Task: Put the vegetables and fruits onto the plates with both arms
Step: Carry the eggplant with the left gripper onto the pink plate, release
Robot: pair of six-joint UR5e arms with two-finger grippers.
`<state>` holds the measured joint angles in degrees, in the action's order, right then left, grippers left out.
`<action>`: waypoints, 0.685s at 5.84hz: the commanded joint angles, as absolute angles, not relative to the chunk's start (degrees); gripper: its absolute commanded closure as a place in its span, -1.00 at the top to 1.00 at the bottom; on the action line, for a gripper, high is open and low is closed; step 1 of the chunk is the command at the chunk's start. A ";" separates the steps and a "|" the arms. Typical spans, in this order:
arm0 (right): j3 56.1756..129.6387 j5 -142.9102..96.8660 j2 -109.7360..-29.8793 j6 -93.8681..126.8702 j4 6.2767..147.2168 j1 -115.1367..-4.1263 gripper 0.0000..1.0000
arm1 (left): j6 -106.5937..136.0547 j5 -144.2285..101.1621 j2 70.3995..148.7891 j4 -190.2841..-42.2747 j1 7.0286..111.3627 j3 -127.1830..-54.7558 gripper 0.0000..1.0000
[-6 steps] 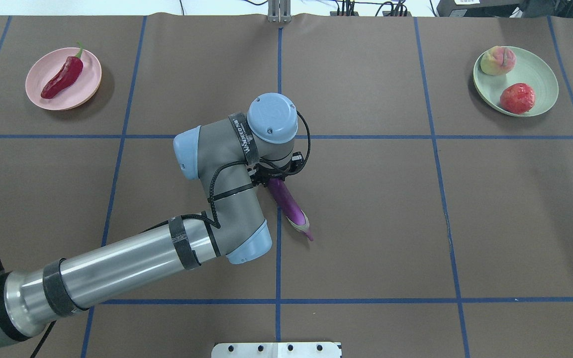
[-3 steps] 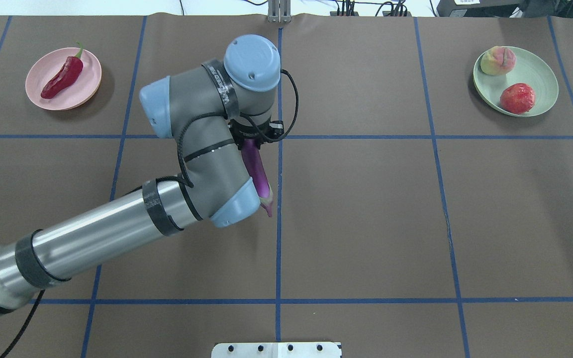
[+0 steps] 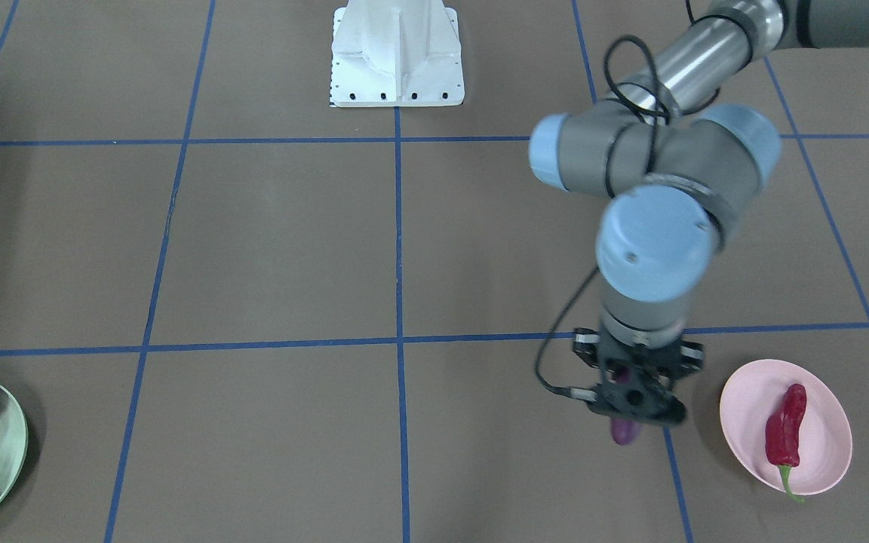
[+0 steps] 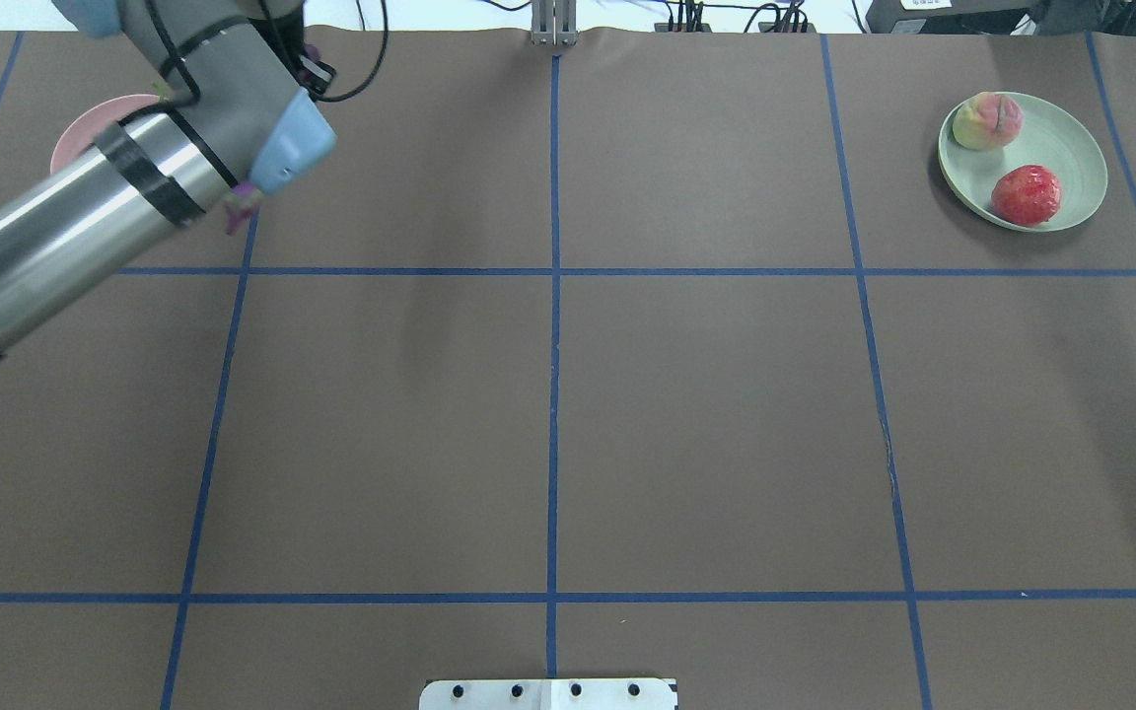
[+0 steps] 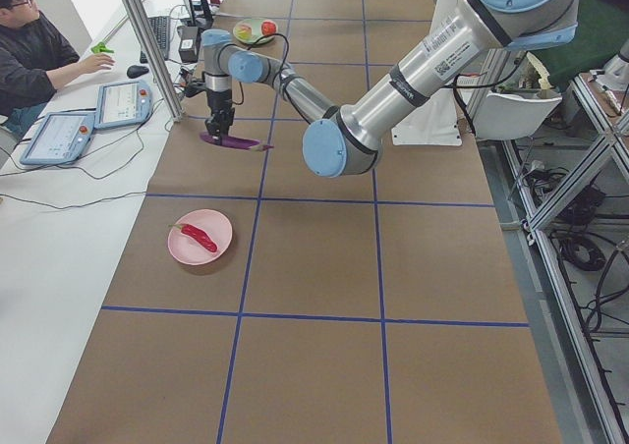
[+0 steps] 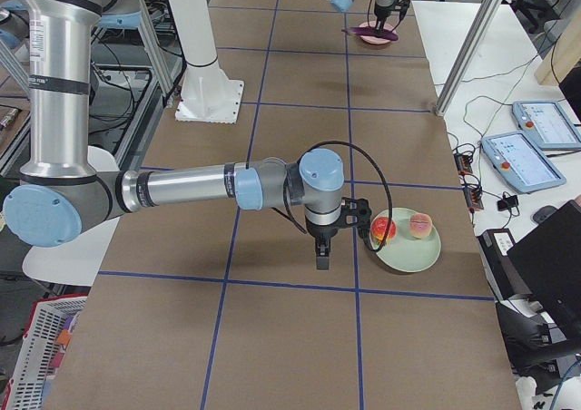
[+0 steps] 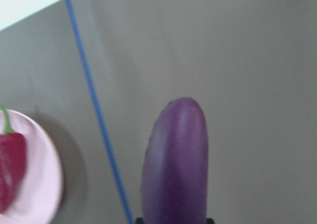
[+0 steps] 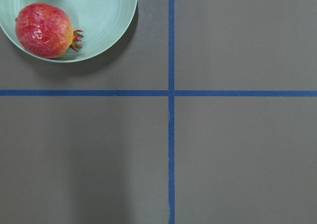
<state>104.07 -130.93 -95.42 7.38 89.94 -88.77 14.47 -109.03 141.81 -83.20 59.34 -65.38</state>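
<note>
My left gripper [image 3: 634, 398] is clamped on the eggplant [image 3: 623, 431], just beside the pink plate [image 3: 744, 411] that holds the chili pepper [image 3: 785, 426]. Next, I judge, it must shift over the plate's bare half and lower before releasing. The mint plate [image 4: 1071, 138] holds the peach [image 4: 987, 120] and the pomegranate [image 4: 1026, 194]. The right gripper [image 6: 323, 258] is empty, but I cannot tell whether it stands open or closed.
</note>
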 commanded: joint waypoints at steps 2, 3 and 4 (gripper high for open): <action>104.32 -130.87 -95.36 7.38 89.91 -88.77 0.99 | -0.08 -108.72 133.90 -102.95 65.40 -50.99 -1.00; 104.33 -130.87 -95.36 7.38 89.83 -88.77 0.98 | 0.52 -108.72 132.47 -104.40 63.91 -51.50 -1.00; 104.50 -130.87 -95.36 7.38 89.91 -88.77 0.98 | 1.40 -108.81 132.36 -104.50 62.42 -51.68 -0.66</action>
